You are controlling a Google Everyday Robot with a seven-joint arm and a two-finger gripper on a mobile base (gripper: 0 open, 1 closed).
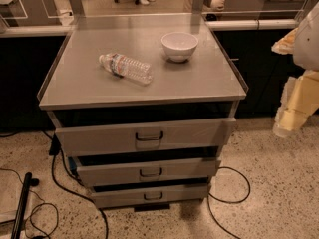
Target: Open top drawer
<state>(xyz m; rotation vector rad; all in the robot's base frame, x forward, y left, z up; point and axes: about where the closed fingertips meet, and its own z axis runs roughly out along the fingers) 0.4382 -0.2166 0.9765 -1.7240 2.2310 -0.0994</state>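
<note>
The top drawer (94, 138) is the widest grey front of the three, just under the cabinet's grey top (199, 78). Its dark bail handle (149, 136) sits mid-front. A dark gap shows between the drawer front and the cabinet top, and the inside is in shadow. Two shorter drawer fronts (109, 174) lie below it. My gripper (288, 114), pale yellow and white, hangs at the right edge of the camera view. It is to the right of the cabinet and higher than its top, well apart from the handle and touching nothing.
A clear plastic water bottle (125, 67) lies on its side on the cabinet top, with a white bowl (179, 45) behind it. Black cables (232, 195) loop over the speckled floor on both sides. A black pole (20, 205) lies at the lower left.
</note>
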